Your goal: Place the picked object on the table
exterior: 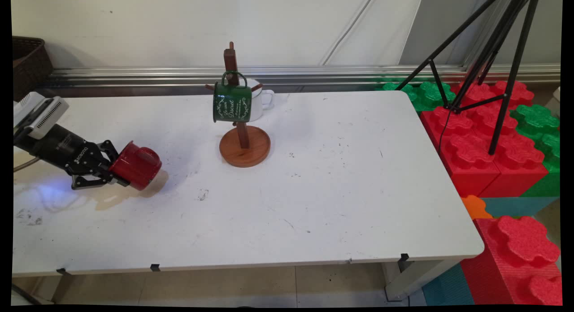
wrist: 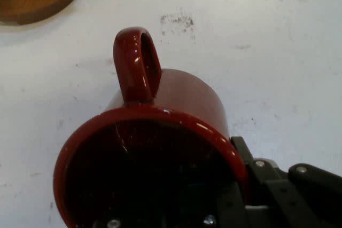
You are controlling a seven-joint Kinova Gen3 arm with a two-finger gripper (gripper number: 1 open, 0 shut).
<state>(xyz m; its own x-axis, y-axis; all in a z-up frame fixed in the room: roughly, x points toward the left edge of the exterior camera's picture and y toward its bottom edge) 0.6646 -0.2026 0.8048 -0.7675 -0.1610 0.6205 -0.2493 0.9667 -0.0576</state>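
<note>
The end effector [exterior: 115, 170] sits low over the left part of the desk [exterior: 336, 191], reaching in at a shallow angle from the left edge. It is pinching the red mug [exterior: 136, 165] by its wall. In the hand view one finger lies inside the mug's mouth and the other bears on the outside of the rim, on the right of that picture. The red mug lies tipped over with its mouth facing the end effector and its base pointing toward the desk's middle. Its handle [wrist: 138, 65] is on the upper side. A shadow lies directly beneath it, and whether its lower side touches the desk or hangs just clear cannot be told. The wooden mug stand [exterior: 244, 146] is well apart from it, toward the desk's far middle. A green mug [exterior: 232, 103] hangs by its handle from a peg on the stand, and a white mug [exterior: 263, 99] shows behind that one. The edge of the stand's round base appears in the hand view's upper left corner. A dark smudge [wrist: 177, 21] marks the desk just beyond the red mug's handle.
</note>
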